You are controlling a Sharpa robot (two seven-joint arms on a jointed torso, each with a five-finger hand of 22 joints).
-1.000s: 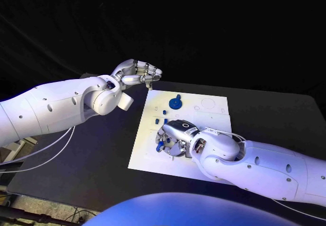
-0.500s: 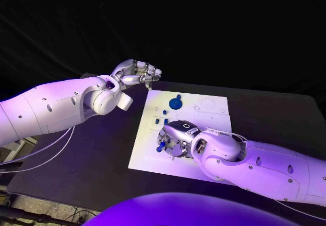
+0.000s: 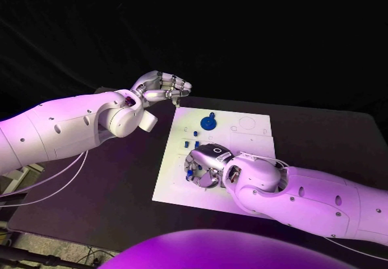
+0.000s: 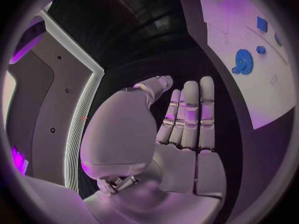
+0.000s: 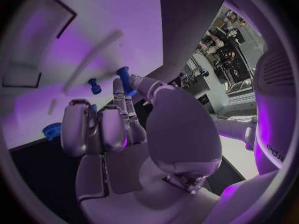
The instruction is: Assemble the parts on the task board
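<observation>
A: Where is the white rectangular task board [image 3: 243, 129] sitting at this moment?

B: It is lying flat in the middle of the black table [image 3: 113, 185], long side running away from the robot. A blue round gear-like part [image 3: 209, 122] is resting on its far half, and a few small blue peg-shaped parts [image 3: 197, 134] are standing just nearer than the gear.

A: What is the silver many-fingered right hand [image 3: 208, 163] doing?

B: It is reaching over the near half of the board, palm turned down, fingers curling over the surface. In the right wrist view the right hand [image 5: 124, 129] is pinching a small blue cylindrical part [image 5: 124, 79] between thumb and a fingertip, within the area of the board. Another blue peg [image 5: 94, 86] is standing on the board just beside it, apart from the fingers.

A: Is the held part touching the board?

B: I cannot tell; the fingers are covering the contact point in the head view, and the wrist view is bending the edges too much.

A: And the silver many-fingered left hand [image 3: 164, 87]?

B: It is hovering off the far left corner of the board, above the table, well apart from the right hand. From the head view its fingers are looking curled in; the left wrist view shows the left hand [image 4: 168, 134] with its fingers lying straight and side by side, nothing in them
</observation>
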